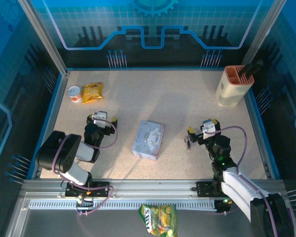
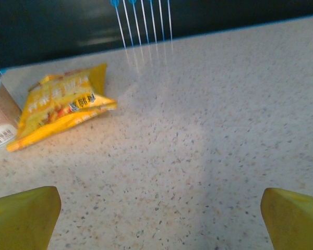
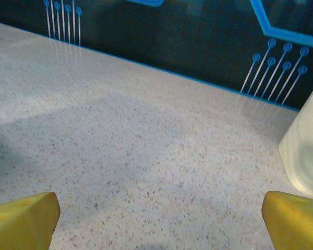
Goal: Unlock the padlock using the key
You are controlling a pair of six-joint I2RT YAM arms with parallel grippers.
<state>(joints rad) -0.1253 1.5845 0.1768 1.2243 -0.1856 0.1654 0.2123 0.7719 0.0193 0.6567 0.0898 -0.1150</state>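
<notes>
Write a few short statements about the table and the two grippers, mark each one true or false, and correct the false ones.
1. The tin box lies on the table between the two arms. True.
2. The left gripper is shut on the yellow snack bag. False: this gripper is open and holds nothing. The bag lies on the table farther off, apart from it.
3. The right gripper is open, with bare table between its fingers. True.
4. The beige holder stands at the far left corner of the table. False: it stands at the far right corner.
</notes>
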